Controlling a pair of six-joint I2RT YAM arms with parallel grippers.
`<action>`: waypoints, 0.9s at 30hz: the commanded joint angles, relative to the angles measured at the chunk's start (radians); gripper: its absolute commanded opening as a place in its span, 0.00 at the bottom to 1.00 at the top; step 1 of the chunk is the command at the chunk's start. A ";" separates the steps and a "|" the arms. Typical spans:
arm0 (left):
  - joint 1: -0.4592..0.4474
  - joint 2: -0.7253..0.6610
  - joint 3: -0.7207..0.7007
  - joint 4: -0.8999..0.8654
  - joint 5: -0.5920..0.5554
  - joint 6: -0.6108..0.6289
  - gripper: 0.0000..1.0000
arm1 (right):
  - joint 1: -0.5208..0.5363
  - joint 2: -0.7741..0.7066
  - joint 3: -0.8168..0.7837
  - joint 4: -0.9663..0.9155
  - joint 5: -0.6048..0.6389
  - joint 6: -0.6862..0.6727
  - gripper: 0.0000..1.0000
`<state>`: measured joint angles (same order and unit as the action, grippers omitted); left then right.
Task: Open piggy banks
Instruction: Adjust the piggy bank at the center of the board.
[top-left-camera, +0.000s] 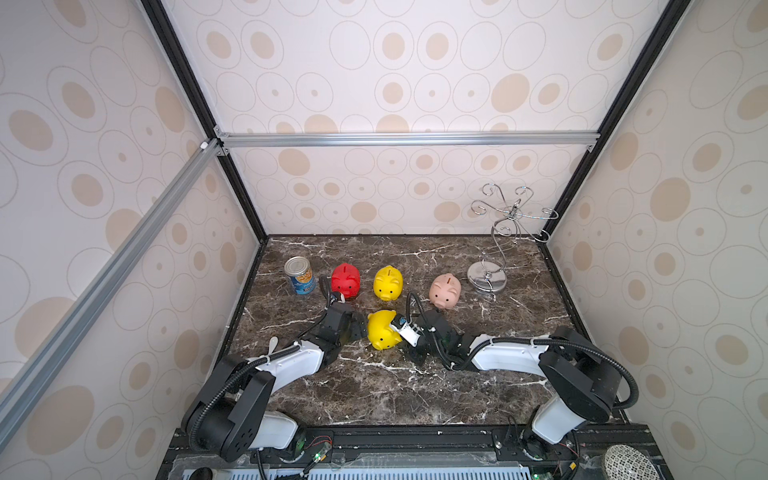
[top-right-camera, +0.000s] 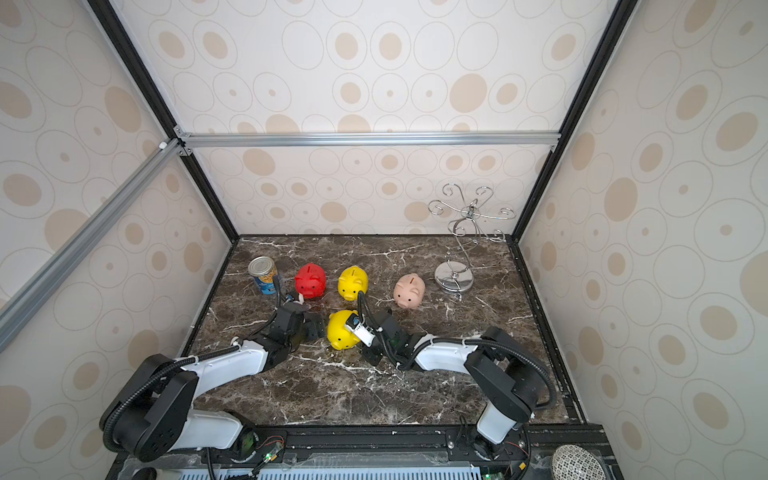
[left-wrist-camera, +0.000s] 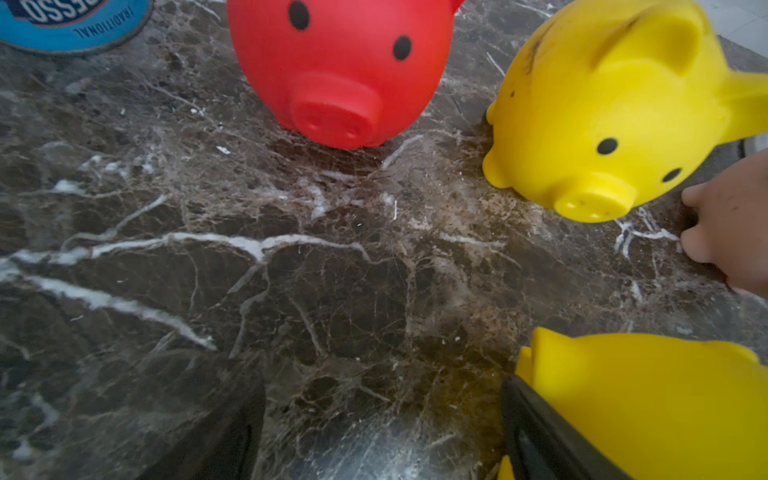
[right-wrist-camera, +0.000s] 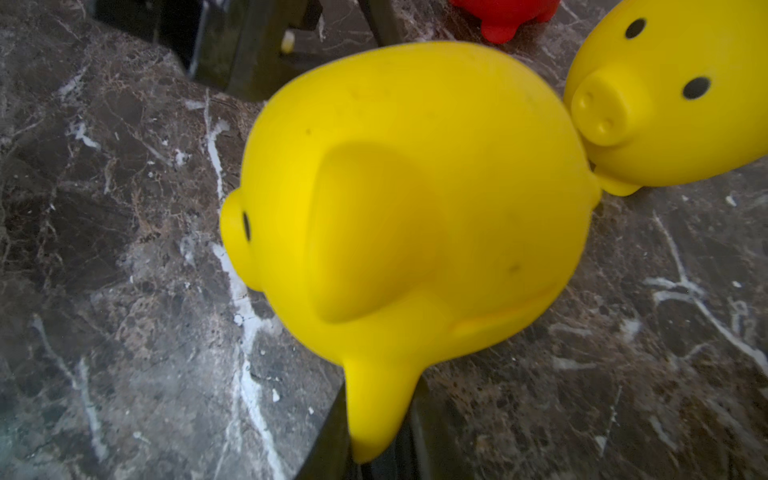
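Four piggy banks are on the marble table (top-left-camera: 374, 386). In both top views a red one (top-left-camera: 345, 280), a yellow one (top-left-camera: 388, 283) and a pale pink one (top-left-camera: 445, 291) stand in a row at the back. A second yellow piggy bank (top-left-camera: 384, 329) (right-wrist-camera: 415, 187) sits in front of them, tipped to one side. My right gripper (right-wrist-camera: 380, 415) (top-left-camera: 395, 325) is shut on its ear. My left gripper (left-wrist-camera: 374, 449) (top-left-camera: 360, 326) is open on the pig's other side, over bare marble. One of its fingers (left-wrist-camera: 540, 436) rests against the pig's body (left-wrist-camera: 648, 407).
A blue-labelled tin can (top-left-camera: 300, 275) stands left of the red pig. A chrome wire stand (top-left-camera: 487, 279) is at the back right. Patterned walls close the table in on three sides. Both arms reach in from the front edge.
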<state>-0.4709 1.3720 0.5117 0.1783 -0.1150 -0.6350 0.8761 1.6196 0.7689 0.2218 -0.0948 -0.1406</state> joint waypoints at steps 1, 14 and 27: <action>-0.007 -0.006 -0.013 -0.008 0.031 -0.006 0.88 | 0.024 -0.038 0.063 0.010 -0.036 -0.041 0.23; -0.008 -0.066 -0.059 0.000 0.047 -0.021 0.88 | 0.032 -0.069 0.092 -0.045 0.004 -0.054 0.33; -0.173 -0.102 0.031 0.061 0.150 0.159 0.97 | -0.004 -0.285 0.044 -0.207 0.402 0.071 0.72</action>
<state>-0.6159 1.2411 0.4900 0.2039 0.0231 -0.5533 0.8909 1.3609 0.8207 0.1093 0.1959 -0.0986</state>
